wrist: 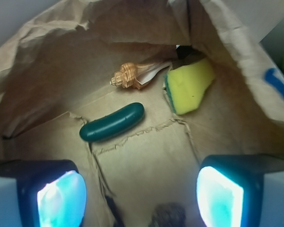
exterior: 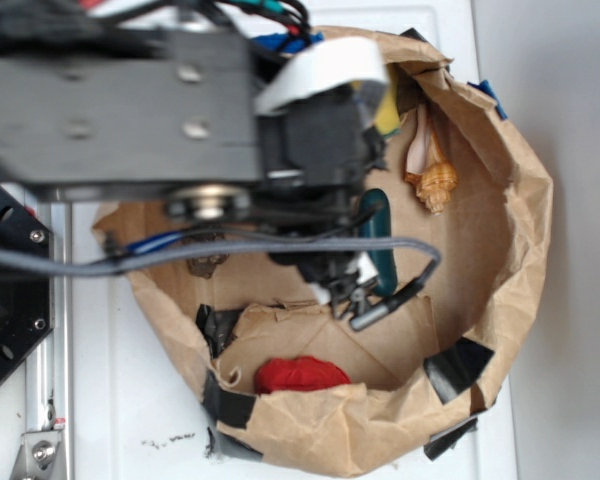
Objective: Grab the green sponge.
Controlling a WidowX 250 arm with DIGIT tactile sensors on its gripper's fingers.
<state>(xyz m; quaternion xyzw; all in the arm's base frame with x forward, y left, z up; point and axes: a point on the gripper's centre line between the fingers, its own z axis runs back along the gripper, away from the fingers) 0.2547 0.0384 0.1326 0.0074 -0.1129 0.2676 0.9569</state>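
Observation:
The green sponge (wrist: 112, 122) is a smooth dark green oblong piece lying flat on the floor of the brown paper bag (wrist: 146, 156). In the exterior view the green sponge (exterior: 382, 240) is partly hidden behind my arm. My gripper (wrist: 141, 191) is open and empty, above the bag floor. The sponge lies ahead of the pads, a little left of centre, apart from them. In the exterior view my gripper (exterior: 342, 288) hangs inside the bag beside the sponge.
A tan seashell (wrist: 132, 74) and a yellow wedge block with a green edge (wrist: 189, 86) lie beyond the sponge. A red object (exterior: 300, 374) lies at the bag's near side. The bag's crumpled walls (exterior: 520, 200) rise all round, with black tape patches (exterior: 458, 366).

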